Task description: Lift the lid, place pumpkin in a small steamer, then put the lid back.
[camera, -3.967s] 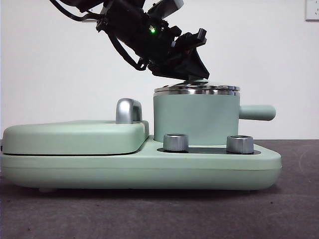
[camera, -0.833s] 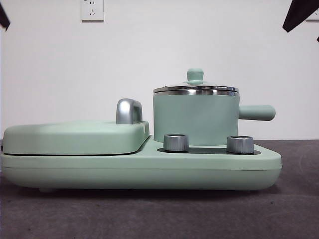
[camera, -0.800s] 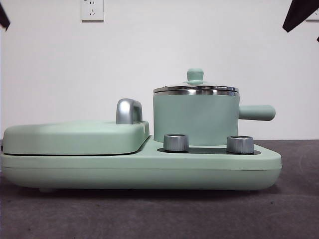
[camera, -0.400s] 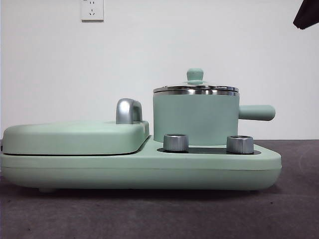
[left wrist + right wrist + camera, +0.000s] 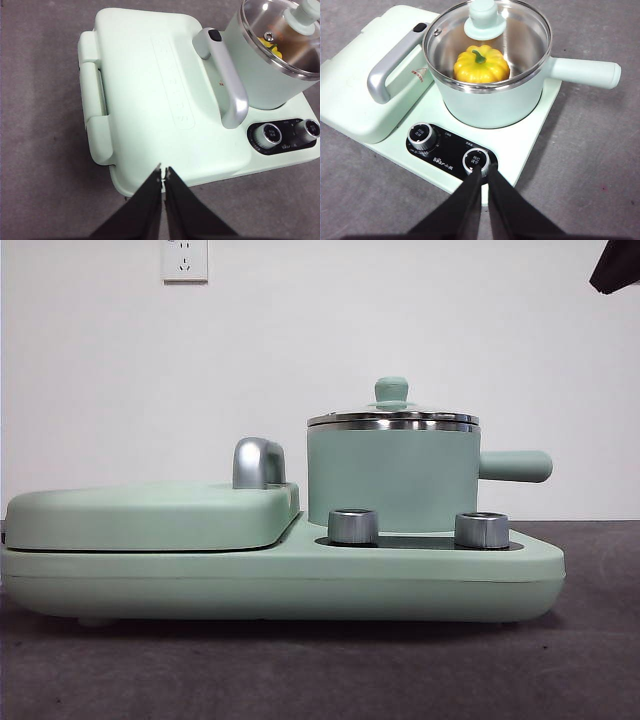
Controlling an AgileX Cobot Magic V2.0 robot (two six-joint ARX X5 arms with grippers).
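2 pincers closed, empty | left pincer (image 5: 163,172) | right pincer (image 5: 485,169) (above dials)

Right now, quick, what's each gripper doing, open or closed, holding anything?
Left gripper: closed, empty, raised above the broad flat cover.
Right gripper: closed, empty, raised above the control knobs; the lid is on the small steamer.

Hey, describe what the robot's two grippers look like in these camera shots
Both look alike. The left gripper and the right gripper each have two plain matte black jaws, broad at the base and tapering to thin, flat-sided points. No markings, cables or pads show on them. In the front view only a black tip of one arm shows at a top corner.
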